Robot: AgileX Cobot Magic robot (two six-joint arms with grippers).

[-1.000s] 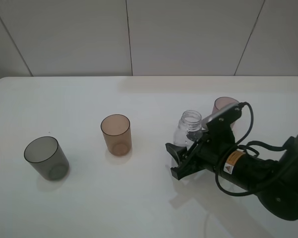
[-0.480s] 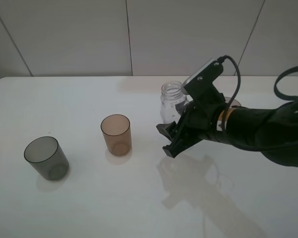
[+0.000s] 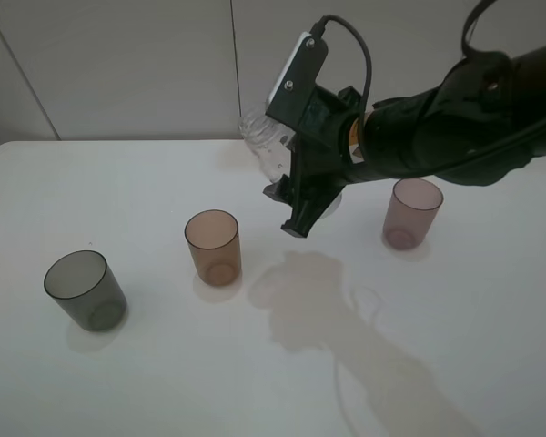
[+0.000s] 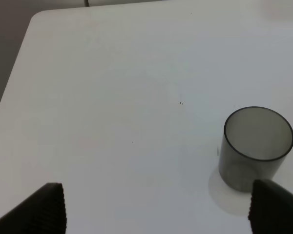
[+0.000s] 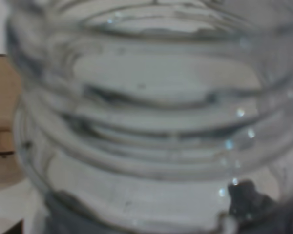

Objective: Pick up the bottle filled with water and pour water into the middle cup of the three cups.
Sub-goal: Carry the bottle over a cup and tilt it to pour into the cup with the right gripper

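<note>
My right gripper (image 3: 287, 205) is shut on the clear bottle (image 3: 266, 146) and holds it high above the table. The bottle leans with its open neck pointing left, above and to the right of the amber middle cup (image 3: 212, 246). In the right wrist view the bottle (image 5: 151, 97) fills nearly the whole picture, with a slice of the amber cup (image 5: 2, 122) beside it. The three cups stand in a row: grey (image 3: 85, 289), amber, pink (image 3: 412, 212). My left gripper (image 4: 156, 190) is open over bare table near the grey cup (image 4: 256, 146).
The white table (image 3: 164, 382) ends at a tiled wall (image 3: 146, 64) behind the cups. The right arm (image 3: 455, 118) reaches in from the upper right above the pink cup. The table's corner (image 4: 34, 19) shows in the left wrist view.
The right arm has lifted the bottle off the table and carried it up and left while tilting it toward the amber cup. The pink cup is now uncovered.
</note>
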